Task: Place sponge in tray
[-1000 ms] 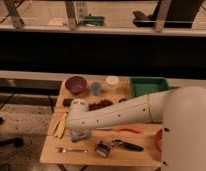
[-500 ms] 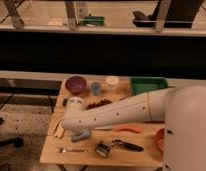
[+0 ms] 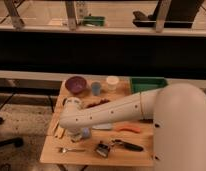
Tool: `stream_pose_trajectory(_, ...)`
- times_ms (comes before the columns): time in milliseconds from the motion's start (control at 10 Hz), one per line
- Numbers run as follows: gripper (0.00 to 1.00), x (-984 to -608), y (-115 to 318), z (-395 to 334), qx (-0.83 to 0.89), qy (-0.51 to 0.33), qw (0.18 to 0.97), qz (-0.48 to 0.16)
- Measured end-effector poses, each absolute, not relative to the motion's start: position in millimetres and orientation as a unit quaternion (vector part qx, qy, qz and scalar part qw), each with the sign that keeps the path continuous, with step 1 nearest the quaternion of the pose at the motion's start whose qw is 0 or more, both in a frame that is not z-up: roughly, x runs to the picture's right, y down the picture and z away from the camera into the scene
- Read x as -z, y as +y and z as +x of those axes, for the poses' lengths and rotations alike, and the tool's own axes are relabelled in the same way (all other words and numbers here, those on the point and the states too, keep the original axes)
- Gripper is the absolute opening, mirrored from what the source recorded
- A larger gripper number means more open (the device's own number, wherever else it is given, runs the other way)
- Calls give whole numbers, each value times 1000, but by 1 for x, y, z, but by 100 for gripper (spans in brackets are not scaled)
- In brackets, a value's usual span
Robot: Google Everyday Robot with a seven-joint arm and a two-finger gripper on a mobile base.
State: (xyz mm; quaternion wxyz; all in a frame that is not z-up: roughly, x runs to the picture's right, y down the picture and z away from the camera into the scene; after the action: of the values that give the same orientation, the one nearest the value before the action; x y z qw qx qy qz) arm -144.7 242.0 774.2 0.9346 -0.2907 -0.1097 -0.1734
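The green tray sits at the back right of the wooden table. My white arm reaches across the table from the right. My gripper is at the arm's left end, low over the table's left part and largely hidden under the arm. A small pale blue thing, which may be the sponge, shows right by the gripper. A yellowish thing lies just left of it near the table's left edge. I cannot tell which of the two is the sponge.
A purple bowl, a blue cup and a white cup stand along the back. An orange object, a black-handled utensil and a fork lie at the front. Red food lies behind the arm.
The arm's left end has shifted slightly left. The pale blue thing now shows beneath it. The objects on the table have not moved.
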Motion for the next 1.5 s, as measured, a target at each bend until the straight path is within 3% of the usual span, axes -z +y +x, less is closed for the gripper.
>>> stream_pose_trajectory(700,80,-791,245,-144,174,-100,930,-307)
stream_pose_trajectory(1300,79,-803,235,-103,122,-98,936,-316)
stream_pose_trajectory(1400,75,-802,237,-101,122,-103,935,-317)
stream_pose_trajectory(1500,62,-800,242,-104,124,-110,932,-321)
